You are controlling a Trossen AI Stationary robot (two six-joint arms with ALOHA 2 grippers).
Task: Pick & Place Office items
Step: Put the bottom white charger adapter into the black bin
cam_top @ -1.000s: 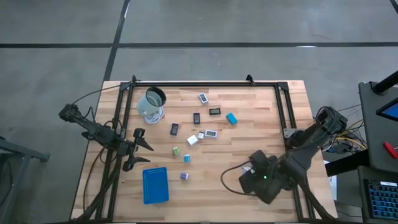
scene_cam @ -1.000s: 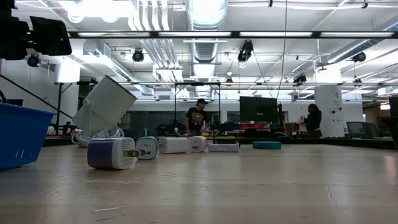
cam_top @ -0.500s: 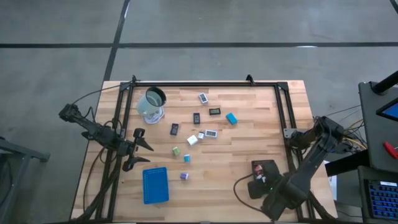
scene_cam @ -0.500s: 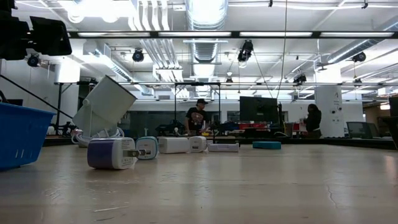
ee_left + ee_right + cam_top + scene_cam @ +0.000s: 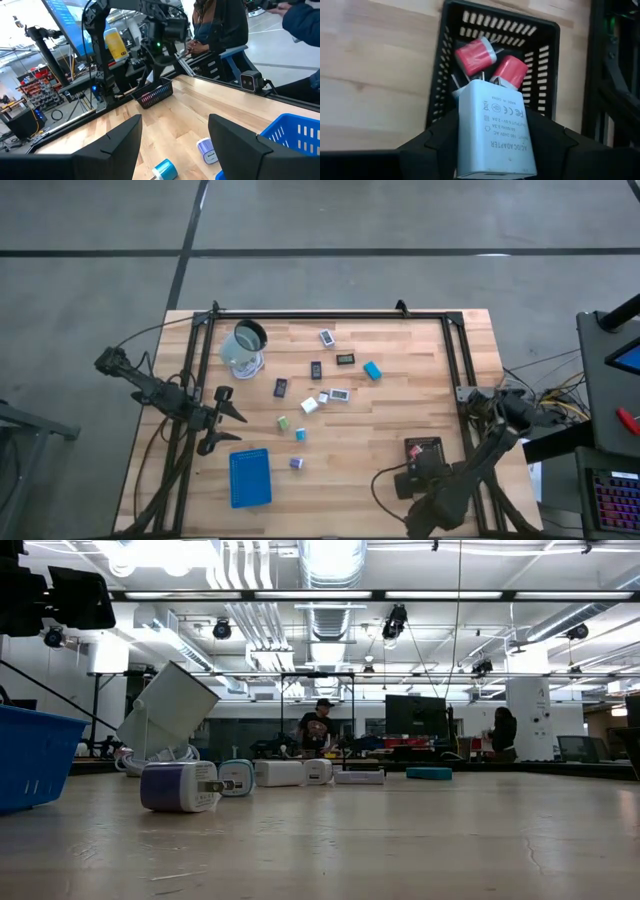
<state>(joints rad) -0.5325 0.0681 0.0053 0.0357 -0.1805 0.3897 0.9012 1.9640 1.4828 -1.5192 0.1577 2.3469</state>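
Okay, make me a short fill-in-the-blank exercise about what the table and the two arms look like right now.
1. The right tool holds a white ____ above the black basket.
2. Inside that basket lie two ____ plugs.
3. The left tool waits with its fingers ____ near the table's left edge.
4. The blue tray lies at the table's near ____ side.

Missing words: adapter; red; open; left

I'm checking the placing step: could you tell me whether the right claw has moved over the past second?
Yes. In the high view the right claw has drawn back toward the table's near edge, uncovering the black slotted basket.
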